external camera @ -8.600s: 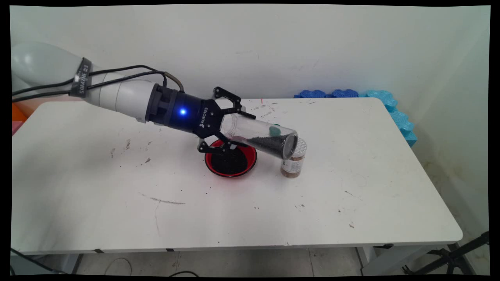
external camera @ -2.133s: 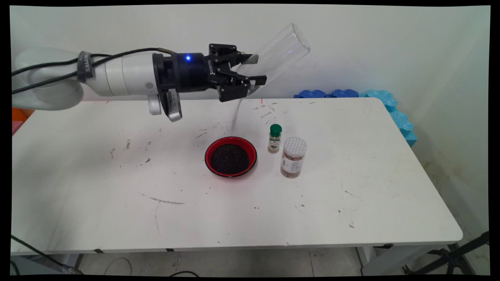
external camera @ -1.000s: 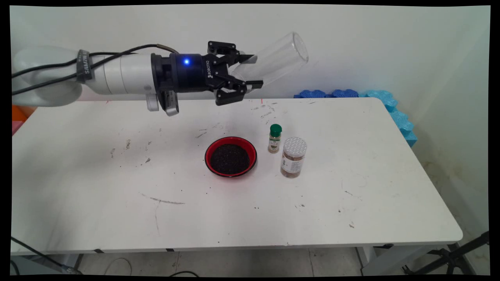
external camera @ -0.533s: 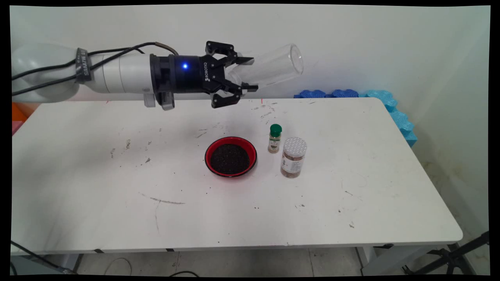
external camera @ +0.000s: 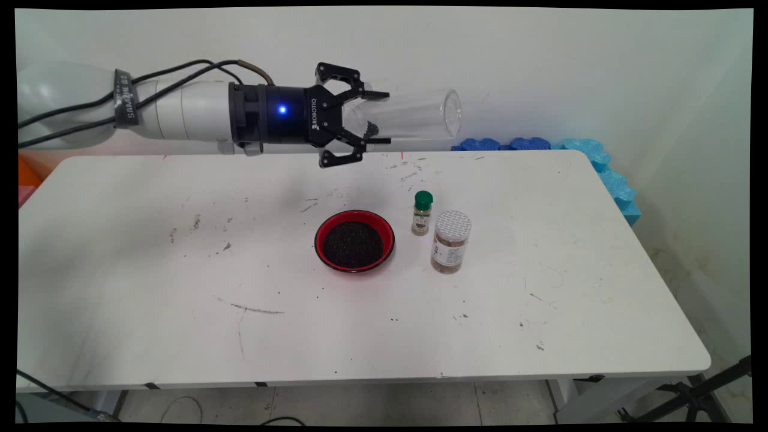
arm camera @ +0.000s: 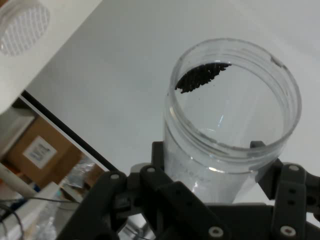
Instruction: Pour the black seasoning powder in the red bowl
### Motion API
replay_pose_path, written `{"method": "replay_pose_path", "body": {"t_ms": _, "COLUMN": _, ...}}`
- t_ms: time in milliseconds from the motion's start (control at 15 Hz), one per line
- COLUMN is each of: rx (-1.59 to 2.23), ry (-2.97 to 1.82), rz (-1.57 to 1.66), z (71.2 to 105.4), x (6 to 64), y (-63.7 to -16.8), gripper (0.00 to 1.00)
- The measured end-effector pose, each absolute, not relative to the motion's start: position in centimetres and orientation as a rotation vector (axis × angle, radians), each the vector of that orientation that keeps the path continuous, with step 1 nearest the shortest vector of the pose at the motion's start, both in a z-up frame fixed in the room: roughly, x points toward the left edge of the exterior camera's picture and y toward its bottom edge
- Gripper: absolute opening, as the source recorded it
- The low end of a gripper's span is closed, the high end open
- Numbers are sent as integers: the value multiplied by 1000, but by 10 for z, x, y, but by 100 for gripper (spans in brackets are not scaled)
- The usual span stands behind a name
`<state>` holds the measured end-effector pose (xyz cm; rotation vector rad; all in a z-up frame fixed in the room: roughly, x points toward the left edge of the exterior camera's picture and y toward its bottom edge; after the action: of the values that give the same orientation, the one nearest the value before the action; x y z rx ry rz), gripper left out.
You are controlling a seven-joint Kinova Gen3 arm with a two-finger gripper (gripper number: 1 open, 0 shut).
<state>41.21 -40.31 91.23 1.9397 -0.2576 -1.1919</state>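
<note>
My gripper [external camera: 384, 117] is shut on a clear plastic jar [external camera: 414, 115] and holds it level, high above the table's far side, its far end pointing right. A small clump of black grains [external camera: 372, 128] lies inside it near my fingers. In the hand view the jar [arm camera: 235, 135] rises between the fingers of the gripper [arm camera: 210, 160], with the black grains [arm camera: 200, 80] on its wall. Below and slightly left on the table sits a red bowl [external camera: 354, 241] full of black grains. Right of the bowl stand a small green-capped bottle [external camera: 422, 213] and a spice jar [external camera: 450, 241] with a white perforated lid.
Blue foam pieces [external camera: 540, 145] lie along the table's back right corner and down its right side. Dark specks and scuffs dot the white table [external camera: 180, 300]. In the hand view the perforated lid [arm camera: 22, 30] shows at top left.
The jar was low and partly full by the bowl, then raised with its far end up while grains streamed into the bowl. Over the last second it has swung down to level, nearly empty.
</note>
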Motion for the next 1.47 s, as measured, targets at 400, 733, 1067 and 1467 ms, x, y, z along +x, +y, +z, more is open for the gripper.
{"method": "replay_pose_path", "body": {"t_ms": 400, "rx": 1892, "ry": -458, "rz": -1071, "z": 916, "x": 413, "y": -405, "gripper": 0}}
{"method": "replay_pose_path", "body": {"t_ms": 733, "rx": 1835, "ry": -655, "rz": -952, "z": 922, "x": 413, "y": -404, "gripper": 0}}
{"method": "replay_pose_path", "body": {"t_ms": 1067, "rx": 1748, "ry": -874, "rz": -824, "z": 929, "x": 412, "y": -401, "gripper": 0}}
{"method": "replay_pose_path", "body": {"t_ms": 1467, "rx": 1656, "ry": -1046, "rz": -706, "z": 936, "x": 412, "y": -399, "gripper": 0}}
